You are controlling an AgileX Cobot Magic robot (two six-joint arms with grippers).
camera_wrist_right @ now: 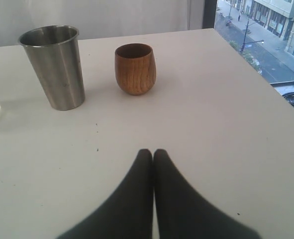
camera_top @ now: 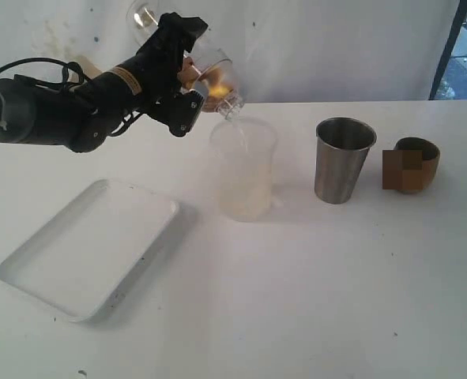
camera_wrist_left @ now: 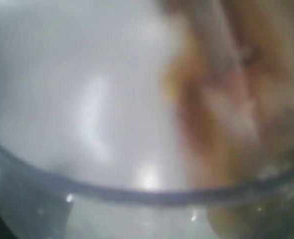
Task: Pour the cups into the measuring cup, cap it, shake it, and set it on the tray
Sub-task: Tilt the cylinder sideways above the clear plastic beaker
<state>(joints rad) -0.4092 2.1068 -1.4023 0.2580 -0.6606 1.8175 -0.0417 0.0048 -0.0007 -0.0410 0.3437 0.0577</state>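
My left gripper [camera_top: 192, 73] is shut on a clear cup [camera_top: 215, 73], held tipped with its mouth down over the frosted translucent measuring cup [camera_top: 245, 170]; yellowish contents sit near its mouth. The left wrist view is a blur filled by the clear cup's rim [camera_wrist_left: 147, 194]. The steel tumbler [camera_top: 344, 162] [camera_wrist_right: 54, 67] stands upright right of the frosted cup, the brown cup [camera_top: 416, 164] [camera_wrist_right: 135, 68] beyond it. The white tray [camera_top: 91, 245] lies front left. My right gripper [camera_wrist_right: 153, 152] is shut on nothing, well above the table short of both cups, out of the exterior view.
The left arm [camera_top: 51, 110] stretches in from the left above the tray's far side. The table's right edge [camera_wrist_right: 266, 84] runs well to the right of the brown cup, with a window and street beyond. A white wall backs the table.
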